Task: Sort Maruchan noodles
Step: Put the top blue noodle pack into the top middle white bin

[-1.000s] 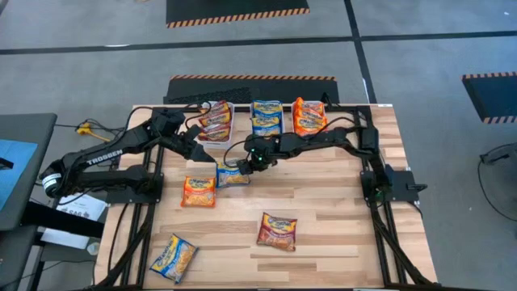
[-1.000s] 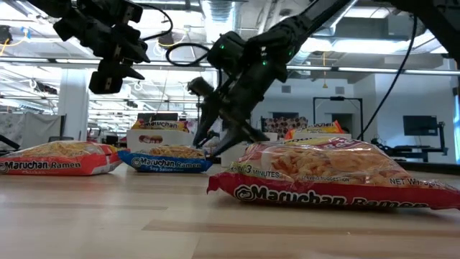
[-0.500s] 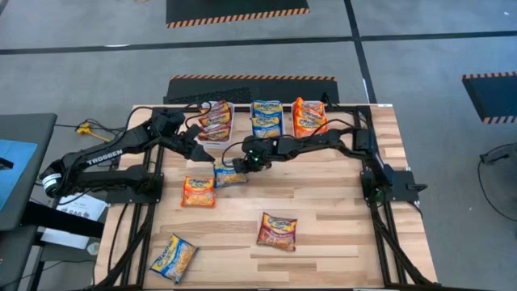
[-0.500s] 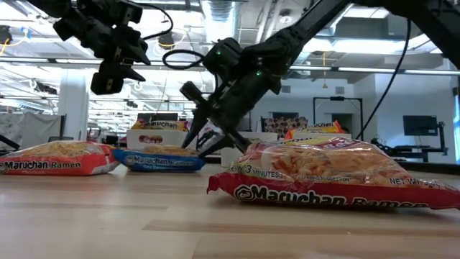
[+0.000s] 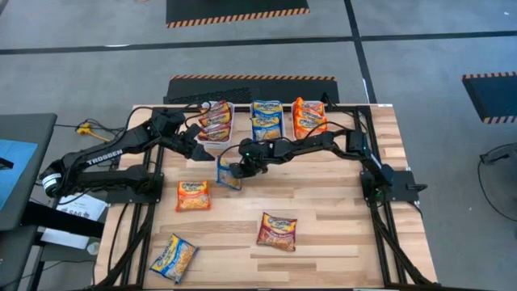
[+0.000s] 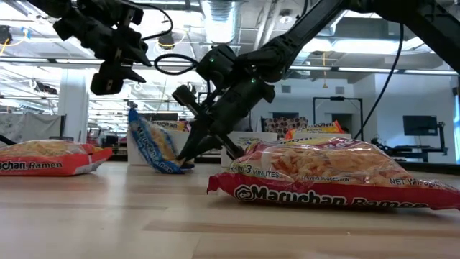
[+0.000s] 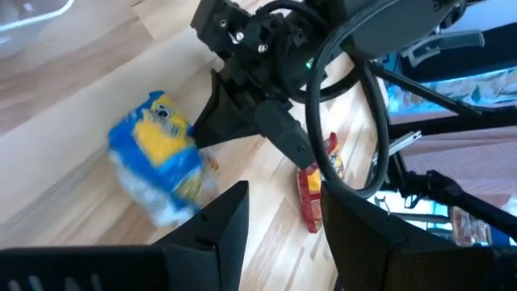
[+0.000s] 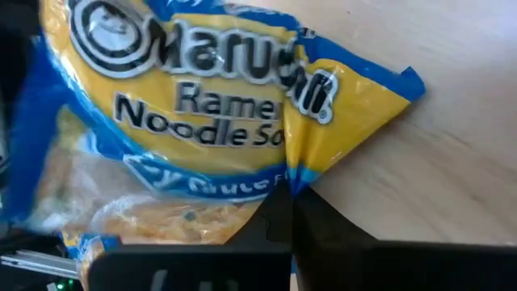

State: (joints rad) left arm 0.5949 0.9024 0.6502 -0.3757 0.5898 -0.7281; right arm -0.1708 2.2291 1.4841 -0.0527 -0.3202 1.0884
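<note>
We see three bins (image 5: pixel 266 109) in a row at the table's (image 5: pixel 339 226) upper edge in the high view, packets inside each. Just below the left bin the left gripper (image 5: pixel 196 148) hangs; to its right the right gripper (image 5: pixel 232 171) meets a tilted packet (image 5: pixel 226 174). Lower left lies another packet (image 5: pixel 192 196), one lower centre (image 5: pixel 277 230), one at the bottom-left corner (image 5: pixel 174 256).

- Two matte black jointed arms are seen; white "TROSSEN" lettering is carried by the left arm (image 5: pixel 101 155).
- Black cables are looped along the right arm (image 5: pixel 323 141); a green light glows at its wrist.
</note>
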